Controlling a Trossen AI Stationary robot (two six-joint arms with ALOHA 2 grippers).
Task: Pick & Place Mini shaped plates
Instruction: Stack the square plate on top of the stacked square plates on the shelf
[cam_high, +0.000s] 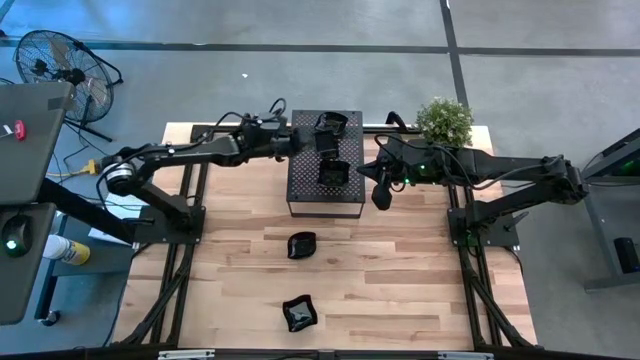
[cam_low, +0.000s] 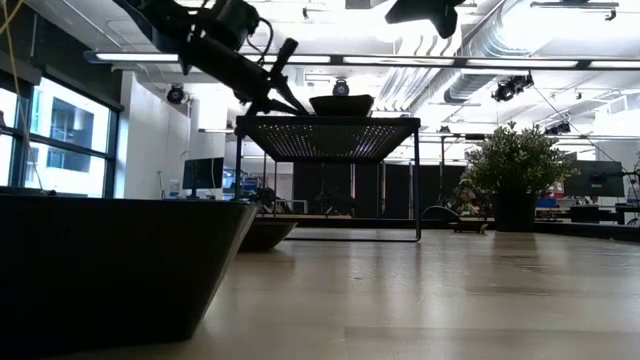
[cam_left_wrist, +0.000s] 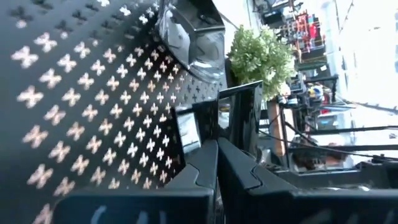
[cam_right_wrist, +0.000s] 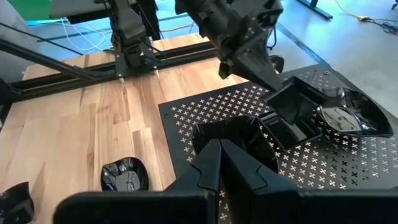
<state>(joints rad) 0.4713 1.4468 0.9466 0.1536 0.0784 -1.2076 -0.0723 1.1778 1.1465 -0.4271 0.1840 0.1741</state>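
High view over the wooden table (cam_high: 400, 280): two dark arms meet above a black perforated stand (cam_high: 325, 195) set at the far middle. The left pincer (cam_high: 308, 141) is clamped on the rim of a square plate (cam_high: 327, 140) at the stand's far end, beside another glossy dish (cam_high: 331, 122). The right pincer (cam_high: 381, 196) hangs off the stand's right edge, fingers pressed together and holding nothing. A third plate (cam_high: 333, 172) sits mid-stand. Two more mini shaped plates wait on bare wood, a leaf-like one (cam_high: 302, 244) just near of the stand and a wavy-rimmed one (cam_high: 299, 313) close to the table's near edge.

The dishes look stiff, light and glossy (likely slippery and chippable if dropped), so a pinch across a raised rim, as the left pincer has, seems the surest hold.

Room is tight on the stand: three dishes crowd it, the two pincers work close to each other, and a potted plant (cam_high: 444, 120) stands at the far right corner. The near half of the table lies open, though the wavy-rimmed plate sits close to the edge.
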